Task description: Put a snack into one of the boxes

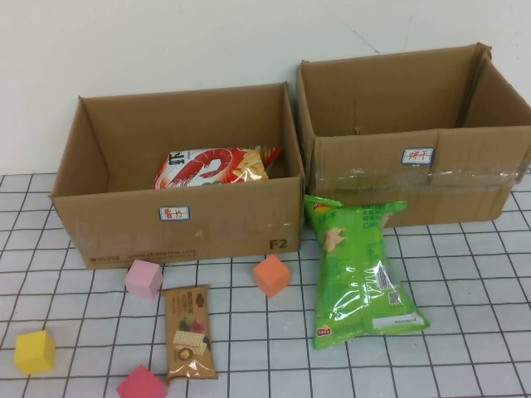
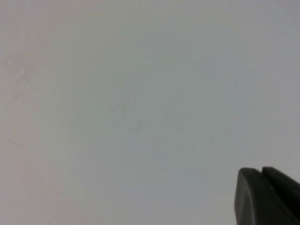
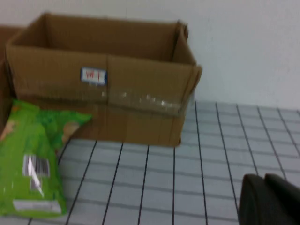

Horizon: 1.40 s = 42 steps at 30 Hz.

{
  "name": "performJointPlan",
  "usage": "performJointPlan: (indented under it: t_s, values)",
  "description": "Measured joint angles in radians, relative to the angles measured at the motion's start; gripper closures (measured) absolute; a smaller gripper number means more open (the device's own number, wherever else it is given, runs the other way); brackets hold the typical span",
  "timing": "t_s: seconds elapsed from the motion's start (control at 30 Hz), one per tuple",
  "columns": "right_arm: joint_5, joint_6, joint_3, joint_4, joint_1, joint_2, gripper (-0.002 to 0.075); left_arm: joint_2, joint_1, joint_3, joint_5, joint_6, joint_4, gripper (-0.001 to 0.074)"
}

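Two open cardboard boxes stand at the back: the left box [image 1: 207, 232] holds a red snack bag [image 1: 216, 166], and I see nothing inside the right box [image 1: 465, 178]. A green chip bag [image 1: 361, 265] lies on the table, its top against the right box. A brown wafer packet [image 1: 189, 332] lies in front of the left box. Neither arm shows in the high view. My left gripper [image 2: 260, 176] is shut and faces only a blank wall. My right gripper [image 3: 263, 180] is shut and empty above the grid table, apart from the green bag [image 3: 33, 159] and the right box [image 3: 108, 93].
Foam blocks lie at the front left: a pink one [image 1: 143, 278], an orange one [image 1: 271, 275], a yellow one [image 1: 35, 351] and a magenta one [image 1: 141, 385]. The table is white with a black grid. A white wall stands behind the boxes.
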Motion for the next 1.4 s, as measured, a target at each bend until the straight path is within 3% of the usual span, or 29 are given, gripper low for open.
performJointPlan:
  t_s: [0.1, 0.27, 0.37, 0.47, 0.57, 0.67, 0.8, 0.93, 1.07, 1.4]
  values:
    - [0.087, -0.091, -0.062, 0.028, 0.0, 0.129, 0.0727, 0.0, 0.0, -0.004, 0.107, -0.006, -0.007, 0.0736]
    - [0.165, -0.282, -0.129, 0.128, 0.0, 0.332, 0.0727, 0.003, 0.0, -0.162, 0.602, 0.047, 0.101, 0.0736]
    - [0.173, -0.424, -0.16, 0.259, 0.0, 0.44, 0.0727, 0.05, 0.0, -0.283, 0.864, 0.075, 0.173, 0.0736]
    - [0.171, -0.644, -0.173, 0.467, 0.0, 0.544, 0.0727, 0.113, 0.0, -0.35, 0.998, 0.111, 0.209, 0.0736]
    - [0.158, -0.859, -0.176, 0.738, 0.0, 0.639, 0.0713, 0.161, 0.0, -0.368, 1.032, 0.147, 0.21, 0.0736]
    - [0.143, -1.093, -0.176, 1.0, 0.0, 0.737, 0.0648, 0.191, 0.0, -0.36, 1.027, 0.164, 0.21, 0.0736]
    - [0.159, -1.364, -0.197, 1.326, 0.0, 0.886, 0.0396, 0.234, 0.0, -0.346, 1.057, 0.171, 0.21, 0.0736]
    - [0.217, -1.481, -0.257, 1.414, 0.008, 1.036, 0.0171, 0.282, 0.0, -0.344, 1.075, 0.198, 0.21, 0.0736]
    - [0.222, -1.505, -0.352, 1.42, 0.048, 1.19, 0.0117, 0.331, 0.0, -0.344, 1.068, 0.213, 0.21, 0.0736]
    - [0.04, -1.532, -0.557, 1.476, 0.191, 1.482, 0.0103, 0.38, 0.0, -0.342, 1.018, 0.213, 0.21, 0.0736]
